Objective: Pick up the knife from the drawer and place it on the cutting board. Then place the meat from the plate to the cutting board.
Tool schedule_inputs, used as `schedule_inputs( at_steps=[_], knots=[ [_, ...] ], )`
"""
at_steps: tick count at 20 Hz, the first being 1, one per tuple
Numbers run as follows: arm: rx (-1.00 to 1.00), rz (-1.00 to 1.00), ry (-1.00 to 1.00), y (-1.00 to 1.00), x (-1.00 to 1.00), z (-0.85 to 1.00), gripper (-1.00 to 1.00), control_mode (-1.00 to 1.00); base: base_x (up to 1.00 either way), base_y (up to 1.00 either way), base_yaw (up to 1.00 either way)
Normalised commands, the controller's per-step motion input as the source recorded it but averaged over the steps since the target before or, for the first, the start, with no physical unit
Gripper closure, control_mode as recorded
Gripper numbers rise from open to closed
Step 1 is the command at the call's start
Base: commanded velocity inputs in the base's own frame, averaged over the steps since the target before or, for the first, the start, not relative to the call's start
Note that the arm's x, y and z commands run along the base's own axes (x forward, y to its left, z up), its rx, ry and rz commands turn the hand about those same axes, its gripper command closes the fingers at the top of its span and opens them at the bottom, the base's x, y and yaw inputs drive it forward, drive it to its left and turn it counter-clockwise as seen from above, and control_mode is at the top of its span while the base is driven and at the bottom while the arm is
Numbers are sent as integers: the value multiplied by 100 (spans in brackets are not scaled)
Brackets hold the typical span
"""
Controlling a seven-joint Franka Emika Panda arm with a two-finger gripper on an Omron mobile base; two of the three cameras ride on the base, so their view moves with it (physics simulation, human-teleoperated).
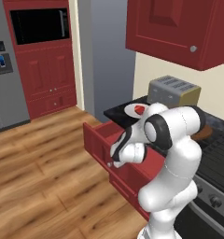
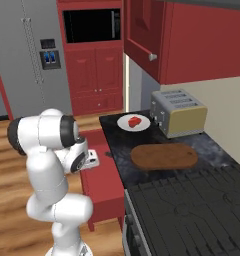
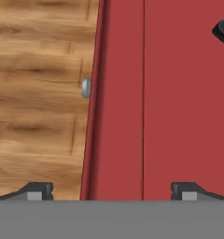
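Over the pulled-out drawer (image 3: 179, 93) the pincer (image 3: 111, 189) hung spread and empty; the knife (image 3: 223, 31) lay by its far edge, ungrasped. Meat (image 2: 134, 121) sat on the plate (image 2: 123, 125); cutting board (image 2: 164, 156) bare.

Left base view sat behind the arm on its left, looking fwd and down past the drawer (image 1: 104, 140) twd the counter (image 1: 121, 110). Right base view sat behind on the right, facing the same counter w/ cutting board (image 2: 164, 156) and plate (image 2: 133, 122); both shared drawer, plate, toaster (image 2: 178, 113). Hand view looked straight down, close over the drawer's front edge and wood floor (image 3: 39, 93).
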Motion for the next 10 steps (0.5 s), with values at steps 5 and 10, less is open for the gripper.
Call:
schedule_inputs(
  at_steps=[5,10],
  knots=[
    [1,0,4,90,-32,-29,-100,-100,0,0,0],
    [0,0,13,97,-47,-32,-100,-100,0,0,0]
  ],
)
